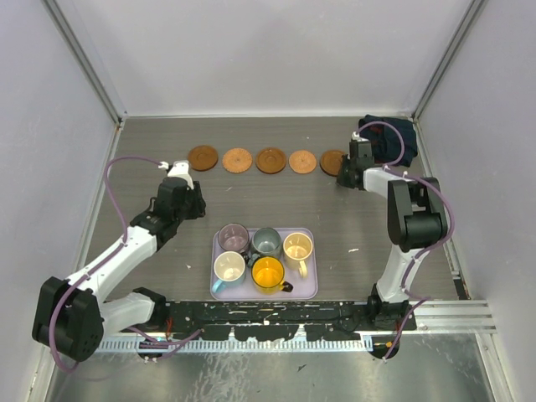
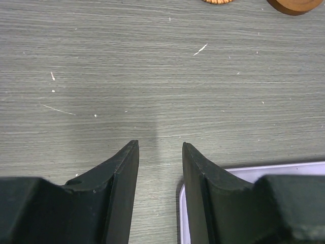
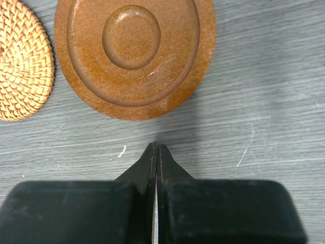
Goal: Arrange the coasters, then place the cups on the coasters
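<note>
Right wrist view shows woven coaster, left tool parted, right tool pinched together

A lavender rectangular tray is lying on the grey wood-grain surface, toward the middle of its near side. A dark blue cloth is sitting bunched in the far right corner. A small white fleck is lying just right of the tray.
</note>
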Controlling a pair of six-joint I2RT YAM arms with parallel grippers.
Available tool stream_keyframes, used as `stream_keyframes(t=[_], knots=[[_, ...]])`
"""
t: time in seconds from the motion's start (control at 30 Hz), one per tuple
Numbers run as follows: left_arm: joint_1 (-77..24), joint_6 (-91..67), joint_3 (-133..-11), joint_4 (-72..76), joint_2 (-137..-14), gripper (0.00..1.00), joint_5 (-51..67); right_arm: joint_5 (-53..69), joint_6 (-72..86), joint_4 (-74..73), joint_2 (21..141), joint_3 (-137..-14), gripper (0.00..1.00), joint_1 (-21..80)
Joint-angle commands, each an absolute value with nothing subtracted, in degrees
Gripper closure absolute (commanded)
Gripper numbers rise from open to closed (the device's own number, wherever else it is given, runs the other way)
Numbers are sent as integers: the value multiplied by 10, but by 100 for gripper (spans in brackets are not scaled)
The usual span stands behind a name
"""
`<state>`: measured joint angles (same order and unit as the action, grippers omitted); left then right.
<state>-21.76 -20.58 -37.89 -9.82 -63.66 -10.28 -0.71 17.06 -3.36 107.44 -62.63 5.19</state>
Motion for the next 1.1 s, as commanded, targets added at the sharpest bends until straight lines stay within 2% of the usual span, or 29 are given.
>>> stream_keyframes(t=[0.0, 0.73, 1.07], knots=[[-219, -207, -396, -64, -634, 59, -108, -3, 170, -9, 1081, -660, 99, 56], [-219, -206, -395, -69, -634, 59, -112, -18, 172, -8, 1126, -690, 99, 57], [-219, -207, -393, -73, -623, 59, -109, -32, 181, -31, 1062, -655, 99, 66]])
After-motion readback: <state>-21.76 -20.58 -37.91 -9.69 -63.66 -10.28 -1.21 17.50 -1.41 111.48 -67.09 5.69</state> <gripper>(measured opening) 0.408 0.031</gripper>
